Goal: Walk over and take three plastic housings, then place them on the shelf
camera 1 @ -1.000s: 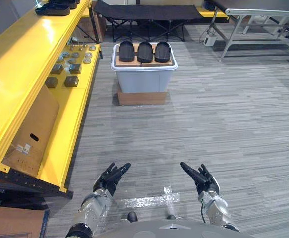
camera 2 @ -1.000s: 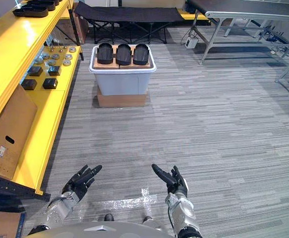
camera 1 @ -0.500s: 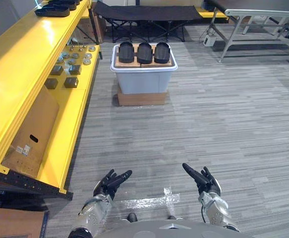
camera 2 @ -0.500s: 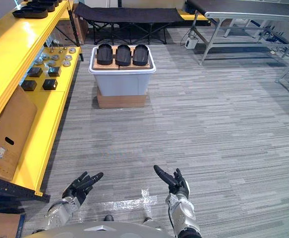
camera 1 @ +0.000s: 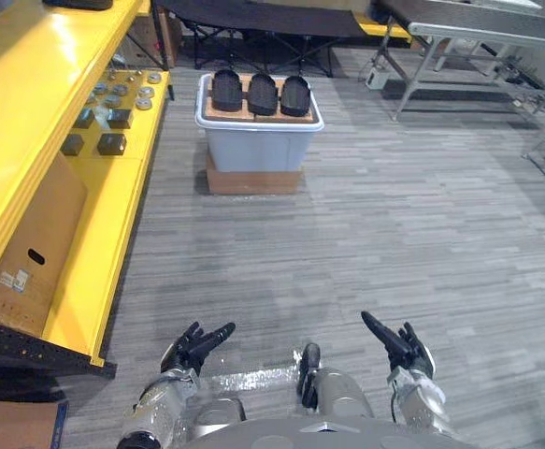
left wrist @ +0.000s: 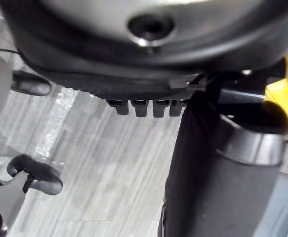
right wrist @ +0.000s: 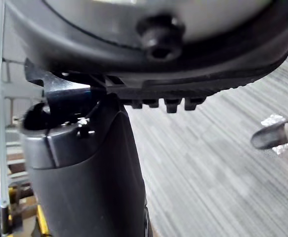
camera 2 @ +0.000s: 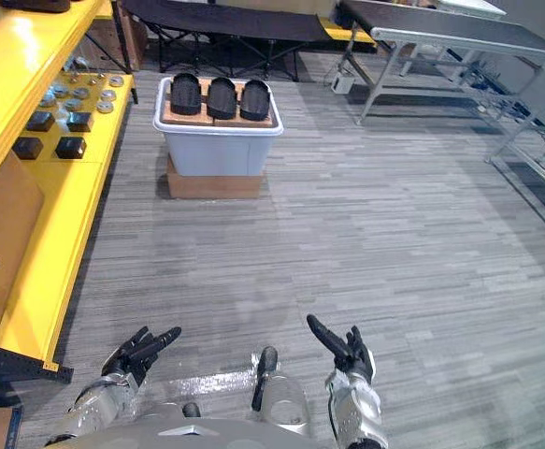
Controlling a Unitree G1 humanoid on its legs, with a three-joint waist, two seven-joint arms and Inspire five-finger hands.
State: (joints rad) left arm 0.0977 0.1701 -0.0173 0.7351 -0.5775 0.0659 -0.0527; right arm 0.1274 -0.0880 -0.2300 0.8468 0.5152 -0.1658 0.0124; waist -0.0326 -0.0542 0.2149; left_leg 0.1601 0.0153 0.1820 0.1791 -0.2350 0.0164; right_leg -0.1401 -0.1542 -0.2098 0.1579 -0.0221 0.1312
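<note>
Left eye view: three black plastic housings (camera 1: 261, 94) are seen side by side on a brown board (camera 1: 214, 111); the board is laid over a pale tub (camera 1: 258, 150); the tub is stood on a brown box (camera 1: 253, 180); all of it lies well ahead of both hands. A yellow shelf (camera 1: 38, 84) is run along the left; small dark blocks (camera 1: 111, 143) and metal discs (camera 1: 144, 93) are set on its lower level; a cardboard sheet (camera 1: 34, 248) is leaned there too. The left hand (camera 1: 193, 348) is held low at the near edge, fingers stretched out, nothing held; the right hand (camera 1: 405, 346) is held likewise, fingers straight and empty.

Right eye view: the same layout is shown; a folding cot (camera 2: 216, 19) is placed behind the tub; a metal-framed table (camera 2: 440, 26) is set at the far right; a shiny tape strip (camera 2: 207, 382) is stuck to the floor (camera 2: 394, 215) between the hands.

Left wrist view: the thumb (left wrist: 223, 163) is shown straight; grey plank floor is seen past it; nothing is gripped.

Right wrist view: the right thumb (right wrist: 89, 168) is extended over the same flooring; nothing is gripped.
</note>
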